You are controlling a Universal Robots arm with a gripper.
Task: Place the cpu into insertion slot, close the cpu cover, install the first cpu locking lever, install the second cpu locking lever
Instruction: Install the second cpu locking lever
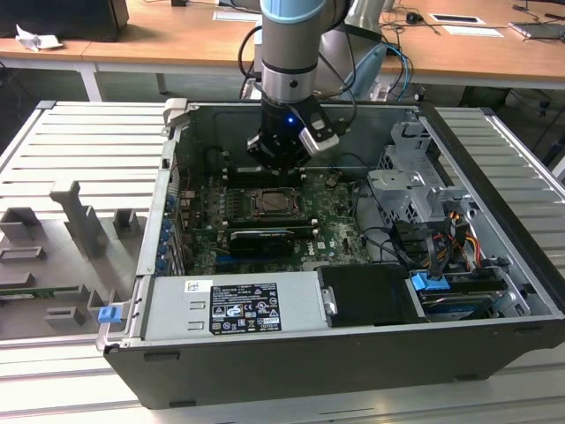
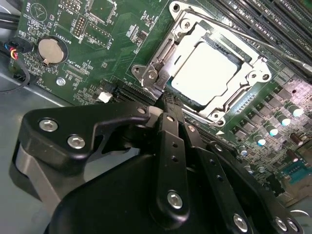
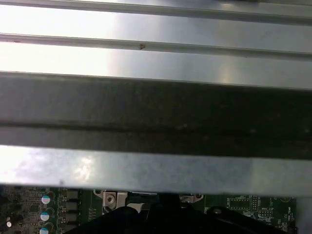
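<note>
One gripper (image 2: 163,97) pinched closed, tips touching cover (image 2: 161,53) at chip's (image 2: 207,73) 8 o'clock | chip sitting in socket (image 2: 192,100); cover lying closed

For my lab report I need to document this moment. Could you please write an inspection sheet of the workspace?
Surface: green motherboard inside open computer case.
Job's things: cpu sits in insertion slot; cpu cover lies closed over it.
Clutter: coin battery on the board.
Grippers: gripper close to the slot's corner, fingers together.
Cables: bundle beside the drive cage.
Surroundings: wooden desks behind the case.
</note>
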